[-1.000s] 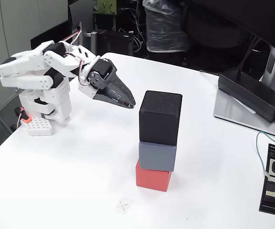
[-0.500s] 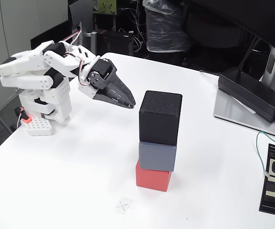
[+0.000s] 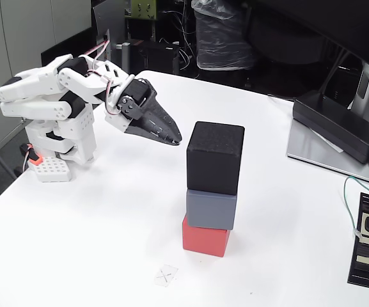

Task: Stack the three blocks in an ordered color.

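Observation:
Three blocks stand in one stack near the middle of the white table [image 3: 107,211]. The red block [image 3: 204,239] is at the bottom, the slate grey block [image 3: 211,209] rests on it, and the black block [image 3: 215,157] is on top. My gripper [image 3: 174,137] hovers to the left of the stack, level with the black block and apart from it. Its dark fingers are closed together with nothing between them. The white arm is folded back over its base at the left.
A long black power adapter box [image 3: 337,125] lies on a grey stand at the right. A black power strip [image 3: 366,240] with a green cable sits at the right edge. A small paper mark [image 3: 165,275] lies in front of the stack.

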